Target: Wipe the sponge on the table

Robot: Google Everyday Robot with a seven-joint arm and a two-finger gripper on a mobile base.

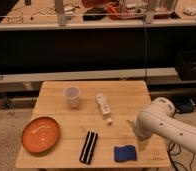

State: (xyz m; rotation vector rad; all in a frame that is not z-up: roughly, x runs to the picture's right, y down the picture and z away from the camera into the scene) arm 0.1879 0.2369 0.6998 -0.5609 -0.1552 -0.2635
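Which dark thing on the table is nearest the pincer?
The dark-blue sponge, just left of the pincer at front right of the table; the black two-bar block lies farther left.

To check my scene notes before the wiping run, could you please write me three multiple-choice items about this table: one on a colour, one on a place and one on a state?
1. What colour is the round plate on the pale plank-wood table?
A orange; B green; C white.

2. Where does the small dark-blue wavy-edged sponge lie?
A on that plate; B near the table's front edge, beside the white arm's gripper; C at the table's back edge.

3. How is the white bottle placed?
A standing upright; B lying on its side; C propped against the plate.

Answers:
1 A, the plate is plainly orange.
2 B, the sponge lies flat on the front boards, with the gripper hanging just to its right in the picture.
3 B, the bottle's long side rests on the boards, mid-table.
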